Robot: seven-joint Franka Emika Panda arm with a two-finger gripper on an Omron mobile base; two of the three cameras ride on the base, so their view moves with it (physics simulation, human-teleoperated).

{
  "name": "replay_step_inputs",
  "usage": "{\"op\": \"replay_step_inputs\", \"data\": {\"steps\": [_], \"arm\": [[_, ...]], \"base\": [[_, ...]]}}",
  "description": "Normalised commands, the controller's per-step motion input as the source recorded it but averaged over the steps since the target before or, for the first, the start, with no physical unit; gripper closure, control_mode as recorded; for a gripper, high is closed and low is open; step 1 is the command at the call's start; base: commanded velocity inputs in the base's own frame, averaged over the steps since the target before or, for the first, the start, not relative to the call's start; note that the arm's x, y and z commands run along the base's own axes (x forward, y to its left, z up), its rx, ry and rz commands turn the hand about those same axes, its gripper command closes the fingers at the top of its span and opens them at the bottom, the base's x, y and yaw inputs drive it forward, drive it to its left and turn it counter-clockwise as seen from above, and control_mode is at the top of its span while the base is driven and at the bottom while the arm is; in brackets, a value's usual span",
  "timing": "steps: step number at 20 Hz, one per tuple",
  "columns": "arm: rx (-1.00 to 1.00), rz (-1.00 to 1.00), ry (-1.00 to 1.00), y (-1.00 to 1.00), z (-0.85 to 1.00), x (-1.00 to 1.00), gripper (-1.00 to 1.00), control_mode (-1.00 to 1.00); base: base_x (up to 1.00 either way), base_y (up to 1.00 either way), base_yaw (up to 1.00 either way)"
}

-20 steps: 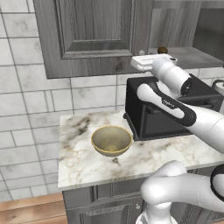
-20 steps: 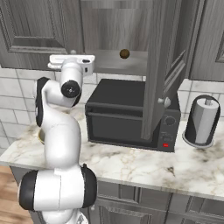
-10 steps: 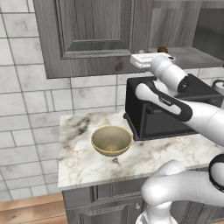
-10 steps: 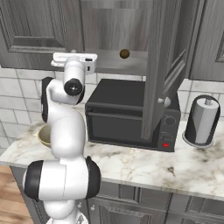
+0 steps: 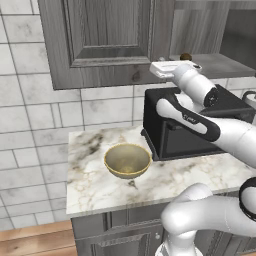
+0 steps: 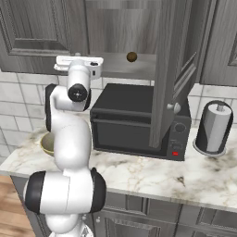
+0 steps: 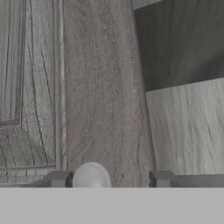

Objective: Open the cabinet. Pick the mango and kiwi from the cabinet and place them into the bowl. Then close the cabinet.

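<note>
The cabinet has its left door shut and its right door swung open. My gripper is at the left door's lower right corner, open, with the door's round grey knob between the fingers, close to the left fingertip. The kiwi lies on the open shelf, also visible just behind my hand. The mango is out of view. The tan bowl sits on the marble counter, left of the oven and below my hand.
A black toaster oven stands under the cabinet, with the open door hanging over its right part. A grey canister is at the counter's right end. The counter's front edge runs just in front of the bowl.
The arm has hardly moved and the hand has stayed at the left door's lower corner. The jaws have been narrowing around the knob.
</note>
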Motion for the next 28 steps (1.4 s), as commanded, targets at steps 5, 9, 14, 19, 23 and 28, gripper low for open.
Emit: {"op": "replay_step_inputs", "data": {"steps": [5, 9, 14, 19, 23, 28], "arm": [[0.0, -0.01, -0.02, 0.0, 0.0, 0.0, 1.0, -1.0], [0.0, -0.06, -0.01, 0.1, 0.0, 0.0, 1.0, -1.0], [0.0, -0.04, 0.01, 0.02, 0.0, 0.12, 1.0, -1.0], [0.0, -0.02, 0.03, 0.0, 0.0, -0.04, 1.0, -1.0], [0.0, 0.0, 0.01, 0.0, 0.02, -0.29, 1.0, -1.0], [0.0, 0.0, 0.0, 0.0, 0.03, -0.6, 1.0, -1.0]], "base": [[0.0, 0.0, 0.0], [0.0, 0.0, 0.0], [0.0, 0.0, 0.0], [0.0, 0.0, 0.0], [0.0, 0.0, 0.0], [0.0, 0.0, 0.0]]}}
